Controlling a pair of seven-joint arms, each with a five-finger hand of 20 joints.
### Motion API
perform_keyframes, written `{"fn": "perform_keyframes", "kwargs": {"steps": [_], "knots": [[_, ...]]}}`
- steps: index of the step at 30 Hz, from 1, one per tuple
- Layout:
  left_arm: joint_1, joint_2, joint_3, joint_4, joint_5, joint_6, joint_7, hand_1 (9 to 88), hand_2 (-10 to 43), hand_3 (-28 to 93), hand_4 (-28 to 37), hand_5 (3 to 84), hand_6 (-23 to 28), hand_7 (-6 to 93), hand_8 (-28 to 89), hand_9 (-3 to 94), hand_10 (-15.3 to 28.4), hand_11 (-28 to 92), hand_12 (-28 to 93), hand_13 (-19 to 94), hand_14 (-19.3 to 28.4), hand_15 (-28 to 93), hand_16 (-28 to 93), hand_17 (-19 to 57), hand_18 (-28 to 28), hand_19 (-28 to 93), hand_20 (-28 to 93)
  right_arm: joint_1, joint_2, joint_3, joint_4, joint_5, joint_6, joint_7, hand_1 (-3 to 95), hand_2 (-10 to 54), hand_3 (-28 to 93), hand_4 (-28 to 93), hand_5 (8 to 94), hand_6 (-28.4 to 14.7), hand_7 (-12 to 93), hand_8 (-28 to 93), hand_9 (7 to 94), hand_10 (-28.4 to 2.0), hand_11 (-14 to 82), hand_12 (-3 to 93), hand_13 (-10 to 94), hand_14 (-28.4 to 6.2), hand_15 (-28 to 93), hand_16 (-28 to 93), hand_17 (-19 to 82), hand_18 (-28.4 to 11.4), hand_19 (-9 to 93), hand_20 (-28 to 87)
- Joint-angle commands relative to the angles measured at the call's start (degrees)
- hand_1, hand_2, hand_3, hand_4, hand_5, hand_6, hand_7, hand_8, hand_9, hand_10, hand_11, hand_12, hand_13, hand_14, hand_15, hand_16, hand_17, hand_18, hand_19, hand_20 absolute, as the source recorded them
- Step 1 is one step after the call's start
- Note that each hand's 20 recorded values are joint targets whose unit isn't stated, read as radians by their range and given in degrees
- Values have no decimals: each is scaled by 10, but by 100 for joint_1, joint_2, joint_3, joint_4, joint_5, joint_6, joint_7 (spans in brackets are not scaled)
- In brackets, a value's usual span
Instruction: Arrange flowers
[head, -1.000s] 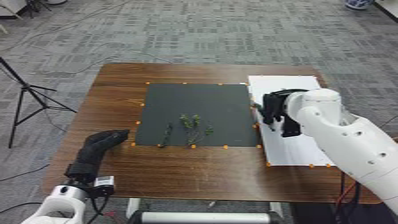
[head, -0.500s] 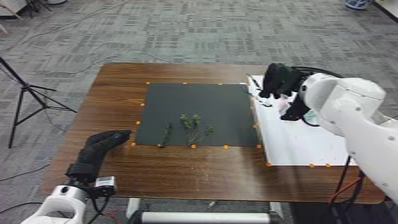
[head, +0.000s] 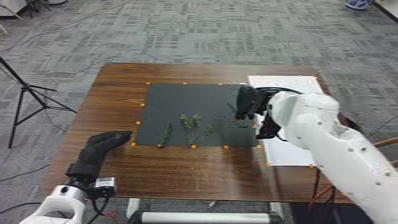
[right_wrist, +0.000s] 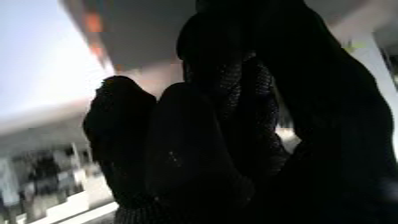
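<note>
My right hand (head: 252, 101) is above the right edge of the black mat (head: 169, 100) in the head view, its fingers curled round a thin dark flower stem (head: 235, 111) that hangs over the mat. In the right wrist view the gloved fingers of that hand (right_wrist: 200, 145) are bent in toward the thumb; the grip point is hidden. Several green sprigs lie on the mat's lower half, among them a straight sprig (head: 166, 135) and a leafy sprig (head: 190, 127). My left hand (head: 105, 141), fingers relaxed, is by the mat's lower left corner.
A white sheet (head: 289, 155) lies right of the black mat, partly under my right arm. Small orange markers line both. The brown table (head: 178, 175) extends around them. A black tripod (head: 27, 87) stands on the floor at the left.
My right hand went from over the white sheet up toward its far left corner, then left and nearer to the black mat's edge, carrying the stem. My left hand stays put.
</note>
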Motion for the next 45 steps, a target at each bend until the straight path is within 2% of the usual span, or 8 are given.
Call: {"fn": "perform_keyframes", "kwargs": {"steps": [1, 17, 19, 22, 31, 39, 43, 45], "knots": [[86, -27, 90, 75, 6, -114, -171, 268, -9, 696, -243, 494, 34, 178, -83, 451, 132, 196, 121, 331, 157, 158, 23, 4, 138, 128, 180, 46, -301, -287, 461, -232, -123, 111, 534, -85, 591, -33, 812, -16, 299, 290, 933, -105, 435, 349, 937, -13, 731, 269, 715, -152, 932, 708], [187, -57, 69, 29, -6, -54, -166, 266, -10, 698, -243, 494, 35, 175, -83, 451, 133, 196, 121, 332, 157, 159, 24, 4, 138, 129, 180, 285, -281, 117, 463, 106, -859, 180, 399, -79, 606, -47, 785, -46, 228, 186, 915, -126, 334, 306, 937, -22, 653, 310, 686, -146, 932, 671], [133, -53, 88, 52, 7, -96, -175, 266, -10, 698, -243, 494, 35, 175, -83, 451, 132, 196, 121, 332, 157, 158, 23, 3, 138, 129, 180, 257, -236, 188, 376, 173, -710, 129, 375, -78, 617, -49, 782, -50, 242, 54, 915, -129, 316, 300, 937, -21, 642, 321, 682, -144, 932, 665], [107, -51, 112, 61, 3, -95, -183, 266, -10, 698, -243, 494, 35, 176, -82, 451, 132, 196, 121, 332, 157, 158, 23, 3, 138, 130, 180, 149, -171, 374, 239, 346, -435, -123, 318, -47, 612, -50, 770, -61, 229, -26, 905, -136, 269, 278, 937, -23, 625, 322, 674, -147, 932, 659], [175, -73, 84, 29, -1, -91, -174, 265, -10, 698, -242, 494, 35, 176, -82, 451, 132, 196, 121, 331, 157, 158, 24, 3, 139, 130, 180, -458, 224, 1113, -242, 862, -913, -172, 246, 42, 592, -56, 671, -69, 174, -18, 815, -164, 138, 217, 934, -44, 552, 362, 626, -169, 932, 631], [124, -80, 97, 50, 6, -122, -171, 265, -11, 699, -242, 493, 35, 175, -82, 451, 132, 195, 122, 331, 157, 157, 24, 3, 139, 130, 180, -992, 390, 1444, -423, 908, -1104, -323, 227, 48, 586, -55, 698, -64, 142, -25, 761, -172, 99, 153, 936, -47, 543, 360, 620, -175, 932, 614], [54, -82, 104, 77, 18, -259, -201, 266, -11, 699, -244, 493, 35, 175, -82, 451, 132, 195, 121, 331, 157, 157, 24, 3, 138, 130, 180, -1454, 488, 1738, -496, 1248, -1101, -67, 173, 120, 535, -85, 716, -46, 115, -46, 754, -170, 96, 132, 937, -49, 535, 360, 612, -183, 932, 602], [84, -80, 89, 71, 17, -230, -204, 265, -11, 699, -243, 493, 34, 175, -82, 450, 132, 196, 122, 331, 156, 157, 24, 3, 139, 130, 180, -1573, 532, 1783, -451, 1426, -1119, 23, 155, 134, 532, -92, 725, -44, 112, -51, 761, -169, 99, 128, 937, -50, 535, 358, 611, -185, 932, 600]]}}
